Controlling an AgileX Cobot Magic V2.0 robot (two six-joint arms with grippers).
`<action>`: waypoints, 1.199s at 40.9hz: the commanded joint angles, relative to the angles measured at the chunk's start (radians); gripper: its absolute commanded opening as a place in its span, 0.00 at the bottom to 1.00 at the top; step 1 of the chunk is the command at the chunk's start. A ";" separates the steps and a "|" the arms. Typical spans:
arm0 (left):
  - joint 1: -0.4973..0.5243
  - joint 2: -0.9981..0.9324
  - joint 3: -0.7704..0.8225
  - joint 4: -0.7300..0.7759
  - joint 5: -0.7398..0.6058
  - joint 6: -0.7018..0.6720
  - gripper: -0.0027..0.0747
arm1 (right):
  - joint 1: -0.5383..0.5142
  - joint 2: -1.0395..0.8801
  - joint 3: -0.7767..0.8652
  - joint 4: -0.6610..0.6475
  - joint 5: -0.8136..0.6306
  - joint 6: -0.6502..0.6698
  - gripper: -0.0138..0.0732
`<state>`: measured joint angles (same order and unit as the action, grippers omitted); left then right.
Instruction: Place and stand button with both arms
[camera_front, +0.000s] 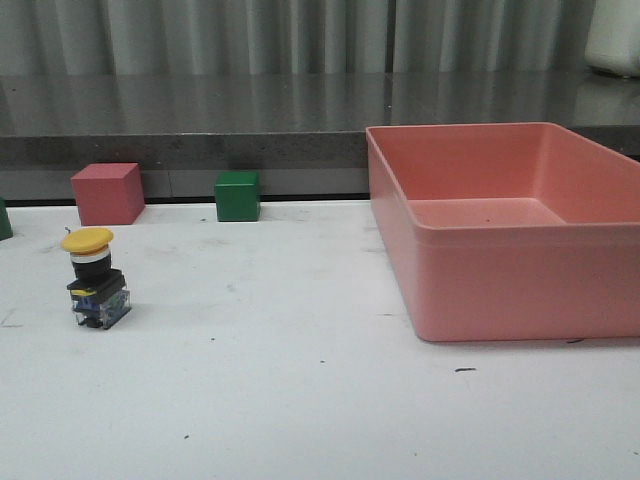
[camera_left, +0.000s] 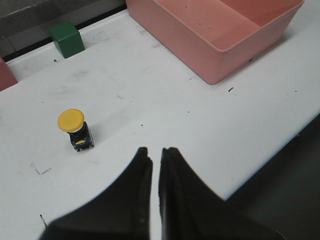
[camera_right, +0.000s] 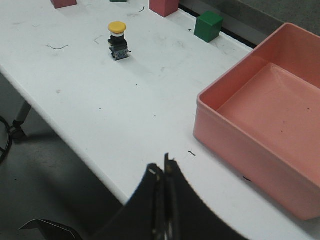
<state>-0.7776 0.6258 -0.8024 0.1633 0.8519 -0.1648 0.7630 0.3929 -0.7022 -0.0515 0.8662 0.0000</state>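
The button (camera_front: 95, 280) stands upright on the white table at the left, yellow cap up on its black-and-clear base. It also shows in the left wrist view as the button (camera_left: 75, 129) and in the right wrist view as the button (camera_right: 117, 40). My left gripper (camera_left: 154, 150) hovers apart from it near the table's front edge, its fingers drawn together with only a thin slit and nothing between them. My right gripper (camera_right: 162, 162) is shut and empty over the front edge, far from the button. Neither arm appears in the front view.
A large pink bin (camera_front: 500, 290) fills the right side of the table. A red cube (camera_front: 107, 193) and a green cube (camera_front: 237, 196) sit along the back edge. A dark green object (camera_front: 4, 220) peeks in at the far left.
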 joint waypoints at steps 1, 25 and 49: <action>-0.008 0.000 -0.033 0.001 -0.065 -0.005 0.01 | -0.001 0.006 -0.021 -0.011 -0.056 -0.007 0.02; -0.008 0.000 -0.033 0.001 -0.065 -0.005 0.01 | -0.001 0.006 -0.021 -0.011 -0.056 -0.007 0.02; 0.456 -0.305 0.251 -0.056 -0.430 -0.005 0.01 | -0.001 0.006 -0.021 -0.011 -0.056 -0.007 0.02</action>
<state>-0.3840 0.3728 -0.5942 0.1334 0.5836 -0.1648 0.7630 0.3929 -0.7022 -0.0515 0.8726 0.0000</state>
